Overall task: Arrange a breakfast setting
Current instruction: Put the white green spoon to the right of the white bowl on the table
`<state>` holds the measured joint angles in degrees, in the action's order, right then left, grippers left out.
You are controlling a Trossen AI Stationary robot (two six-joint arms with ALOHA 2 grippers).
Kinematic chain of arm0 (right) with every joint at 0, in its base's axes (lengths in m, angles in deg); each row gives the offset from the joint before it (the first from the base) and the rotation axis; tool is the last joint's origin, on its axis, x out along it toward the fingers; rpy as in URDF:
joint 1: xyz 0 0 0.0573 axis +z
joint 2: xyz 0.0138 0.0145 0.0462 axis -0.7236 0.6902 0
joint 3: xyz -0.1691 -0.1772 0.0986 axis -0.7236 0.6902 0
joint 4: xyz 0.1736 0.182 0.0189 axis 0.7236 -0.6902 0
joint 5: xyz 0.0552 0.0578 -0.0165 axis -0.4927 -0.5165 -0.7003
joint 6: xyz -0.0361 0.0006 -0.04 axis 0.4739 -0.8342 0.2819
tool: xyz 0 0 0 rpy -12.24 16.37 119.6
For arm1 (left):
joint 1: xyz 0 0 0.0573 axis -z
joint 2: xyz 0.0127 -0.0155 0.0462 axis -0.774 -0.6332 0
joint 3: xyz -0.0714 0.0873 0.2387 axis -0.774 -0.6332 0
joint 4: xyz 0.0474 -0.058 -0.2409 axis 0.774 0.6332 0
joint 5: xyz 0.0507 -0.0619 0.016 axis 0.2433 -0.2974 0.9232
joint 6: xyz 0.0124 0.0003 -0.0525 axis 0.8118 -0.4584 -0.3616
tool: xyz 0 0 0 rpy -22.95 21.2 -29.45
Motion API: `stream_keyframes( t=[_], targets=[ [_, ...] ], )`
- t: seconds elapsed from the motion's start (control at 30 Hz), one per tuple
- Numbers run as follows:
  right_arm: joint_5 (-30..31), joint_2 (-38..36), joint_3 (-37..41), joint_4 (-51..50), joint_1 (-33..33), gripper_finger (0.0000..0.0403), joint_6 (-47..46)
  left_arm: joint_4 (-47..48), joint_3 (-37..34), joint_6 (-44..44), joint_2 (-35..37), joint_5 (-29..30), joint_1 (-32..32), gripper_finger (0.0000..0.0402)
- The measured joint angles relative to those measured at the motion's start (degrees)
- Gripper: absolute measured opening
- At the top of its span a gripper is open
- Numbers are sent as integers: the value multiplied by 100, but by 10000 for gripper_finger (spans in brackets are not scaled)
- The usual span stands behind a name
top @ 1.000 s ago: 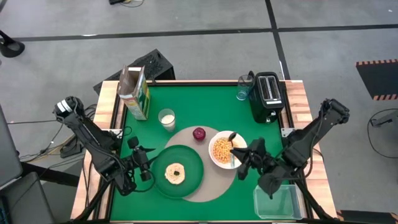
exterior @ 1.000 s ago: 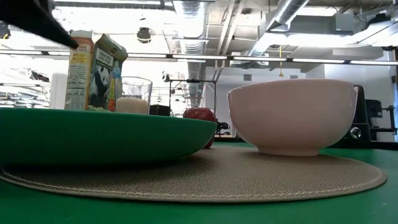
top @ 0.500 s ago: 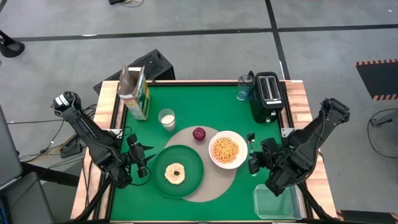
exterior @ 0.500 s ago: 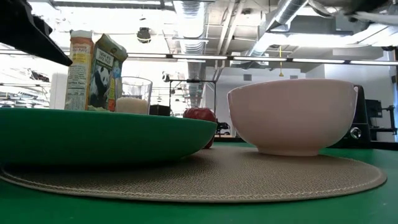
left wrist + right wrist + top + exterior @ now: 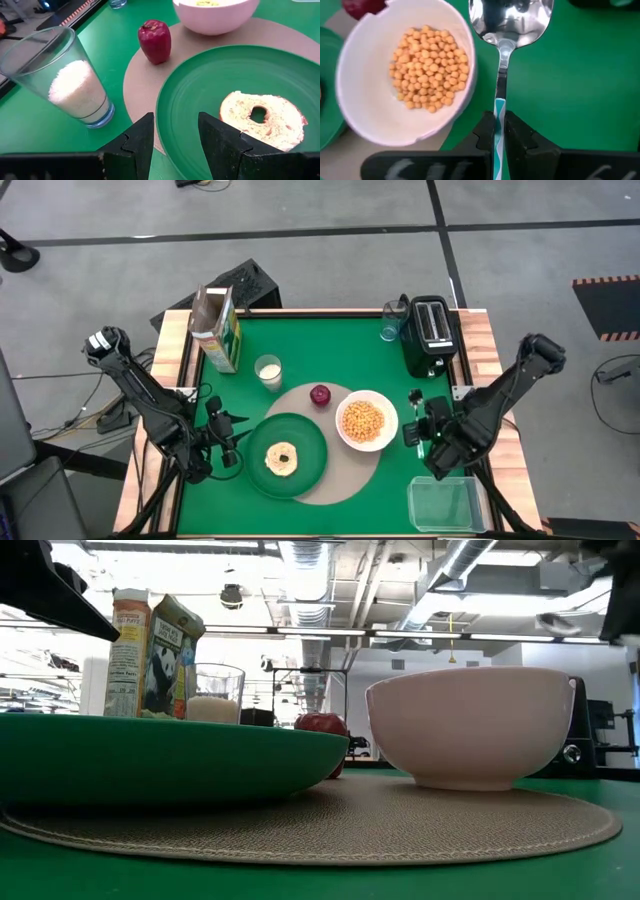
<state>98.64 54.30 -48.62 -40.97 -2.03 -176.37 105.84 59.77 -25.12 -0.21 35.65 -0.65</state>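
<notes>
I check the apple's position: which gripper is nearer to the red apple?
Left. The left gripper sits beside the plate, diagonally from the apple; the right gripper is beyond the bowl, holding the spoon.

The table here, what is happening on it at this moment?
A breakfast setting is being laid. The right tool is shut on the metal spoon, holding it beside the white bowl of cereal. The left tool waits, open, by the dark green plate holding the bagel. Apple and milk glass stand nearby.
</notes>
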Motion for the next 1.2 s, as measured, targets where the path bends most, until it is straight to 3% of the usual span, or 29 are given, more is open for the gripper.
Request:
stream_keyframes(
  t=[0.53, 0.83, 1.2],
  targets=[
    [-989, -491, 1789, 2283, -1174, 40, 1022, 7, 0, 1, -4, -17, 0, 142],
    [-1380, -489, 2217, 3195, -1756, 40, 1656, 11, 0, 97, -4, -11, 0, 142],
    [-1558, -380, 2780, 4229, -1902, 40, 1736, 13, 0, 208, -7, 0, 0, 141]
  ],
)
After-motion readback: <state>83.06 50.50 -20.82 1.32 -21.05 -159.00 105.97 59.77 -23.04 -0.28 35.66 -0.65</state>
